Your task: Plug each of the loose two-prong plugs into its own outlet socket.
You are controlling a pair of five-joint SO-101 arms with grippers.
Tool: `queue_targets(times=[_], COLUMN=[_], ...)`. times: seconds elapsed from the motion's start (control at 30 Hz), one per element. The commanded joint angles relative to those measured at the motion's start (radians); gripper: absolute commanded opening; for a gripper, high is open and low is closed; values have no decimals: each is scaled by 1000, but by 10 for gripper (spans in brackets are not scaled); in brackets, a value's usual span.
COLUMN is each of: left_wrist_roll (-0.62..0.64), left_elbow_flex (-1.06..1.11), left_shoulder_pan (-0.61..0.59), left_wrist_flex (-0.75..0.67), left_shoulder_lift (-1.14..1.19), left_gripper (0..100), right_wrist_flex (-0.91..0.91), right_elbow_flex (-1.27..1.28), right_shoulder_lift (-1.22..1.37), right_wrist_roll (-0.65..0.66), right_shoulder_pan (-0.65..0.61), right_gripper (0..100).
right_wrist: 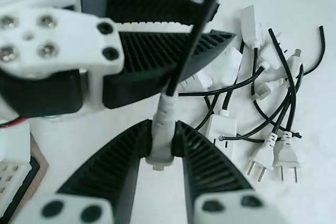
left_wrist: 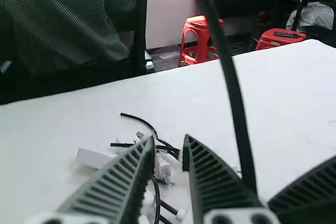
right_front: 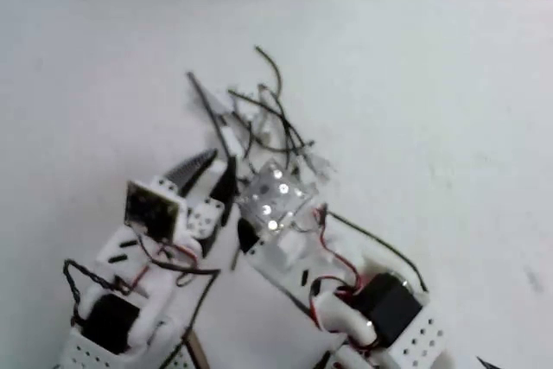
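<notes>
White moulded plastic forms the body of the plug (right_wrist: pixel 160 142) clamped in the right hand (right_wrist: pixel 164 129). Its black cord (right_wrist: pixel 195 27) runs up and away from the fingers, crossing in front of the left hand (left_wrist: pixel 168 148). The left hand is slightly parted and holds nothing, and sits just left of the right hand near the middle of the counter (right_front: pixel 432 84). The other loose plugs (right_wrist: pixel 286 157) lie in a tangle of cords with at least one white socket block (right_wrist: pixel 221 125), just beyond both hands on the far side. Handling, as judged: each plug is light and rigid, with smooth sides that could slip under a weak pinch. The thin prongs may bend if pushed in crooked. The cord is limp, gives no control of the plug, and may drag neighbours out of the tangle. The sound hold is across the flat sides of the body, clear of the prongs. The socket block looks light too and will likely slide unless the left hand steadies it.
</notes>
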Motion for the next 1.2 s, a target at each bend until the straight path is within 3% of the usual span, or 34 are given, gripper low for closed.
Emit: queue_targets(times=[0.0, 0.23, 0.63, 0.7, 0.93, 1.17], left_wrist_roll=[-48, -143, -219, -218, -196, -310], left_elbow_flex=[-110, -166, -104, -104, -104, -101], left_shoulder_pan=[70, 139, 205, 154, -193, -306], left_wrist_flex=[54, 175, 207, 210, 273, 359], left_shoulder_lift=[-13, -13, -13, -13, -13, 4], left_gripper=[109, 109, 109, 109, 112, 112], right_wrist_flex=[-24, -25, -25, -25, -71, -206], right_elbow_flex=[-8, -9, -8, -8, 55, 149], right_shoulder_lift=[13, 21, 27, 27, 28, 30], right_wrist_roll=[-9, -14, -14, -14, -68, -92], right_shoulder_pan=[-8, -7, -5, 28, 246, 440], right_gripper=[17, 17, 17, 17, 17, 17])
